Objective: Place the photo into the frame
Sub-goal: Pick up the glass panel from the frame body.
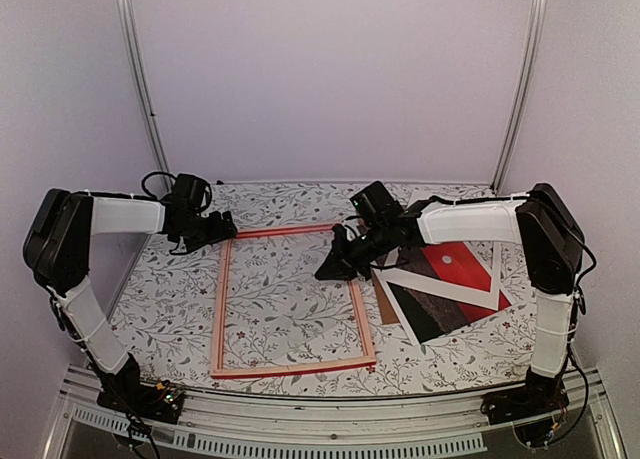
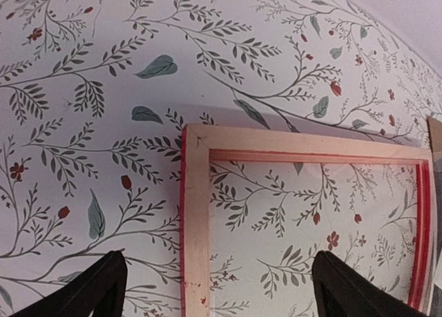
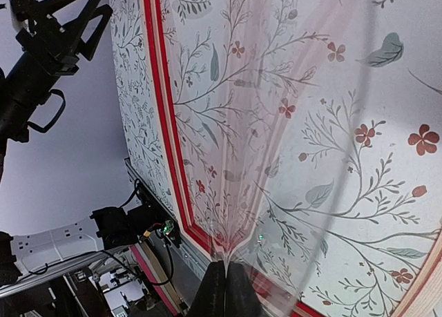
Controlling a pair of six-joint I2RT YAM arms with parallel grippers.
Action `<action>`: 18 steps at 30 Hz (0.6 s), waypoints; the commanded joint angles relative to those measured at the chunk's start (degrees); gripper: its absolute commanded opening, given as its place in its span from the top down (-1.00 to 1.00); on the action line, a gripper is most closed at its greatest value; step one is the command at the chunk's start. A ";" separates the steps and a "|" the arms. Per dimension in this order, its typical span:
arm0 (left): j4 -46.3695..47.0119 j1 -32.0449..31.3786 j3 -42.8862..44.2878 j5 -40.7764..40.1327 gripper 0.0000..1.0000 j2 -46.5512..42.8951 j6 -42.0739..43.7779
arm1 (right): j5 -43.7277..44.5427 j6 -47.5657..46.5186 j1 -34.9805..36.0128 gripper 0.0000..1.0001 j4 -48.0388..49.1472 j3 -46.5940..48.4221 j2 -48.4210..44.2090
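Frame: the frame (image 1: 220,309) lies flat on the worktop (image 1: 160,299), pale wood back up, so I can load it from above.
Photo: the photo (image 1: 462,262) is outside the frame, just to the right of its right rail. It lies red and brown face up with the white mat (image 1: 410,291) across it and a brown backing board (image 1: 382,304) peeking out at its left.
Right claw: the right claw (image 3: 224,284) hangs over the frame's right rail. Its fingers are pressed together on what looks to me like the edge of a thin clear sheet (image 3: 255,123) fanning out over the opening. I can only make that sheet out in the wrist view.
Left claw: the left claw (image 1: 218,227) stands wide and holds nothing, hovering at the frame's far-left corner.
Step in hand: I judge I'm seating the clear sheet in the frame; the photo is not yet in.
How I'd do it well: I'd keep the sheet low and nearly flat and square its edge to the red inner lip. I'd let go only once it rests inside all four rails.
Support: I'd use the left claw to steady that corner so the light frame doesn't skate.
Risk: the pinch is only at the sheet's edge, so it may bow or ride up on a rail.
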 commanded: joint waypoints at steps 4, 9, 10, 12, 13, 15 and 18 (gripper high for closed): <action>0.06 -0.92 -1.19 0.13 -0.91 0.20 0.88 | -2.13 1.50 0.62 1.00 4.03 1.19 -0.41; 0.04 -0.85 -1.19 -0.04 -0.91 -0.16 0.83 | -2.04 1.83 0.88 1.00 5.45 1.02 -1.59; 0.02 -0.88 -1.19 -0.04 -0.91 -0.17 0.86 | -2.05 2.01 0.96 1.00 5.73 1.01 -1.90; 0.02 -0.92 -1.19 -0.11 -0.91 -0.28 0.78 | -2.12 2.18 1.06 1.00 6.26 1.01 -2.38; 0.02 -0.95 -1.18 -0.13 -0.91 -0.31 0.73 | -2.13 2.33 1.13 1.00 6.58 1.01 -2.64; 0.02 -0.93 -1.23 -0.05 -0.91 -0.34 0.73 | -2.00 2.45 1.24 1.00 6.84 1.09 -3.03; 0.02 -0.91 -1.20 0.05 -0.91 -0.23 0.55 | -1.89 2.48 1.33 1.00 7.10 1.07 -3.57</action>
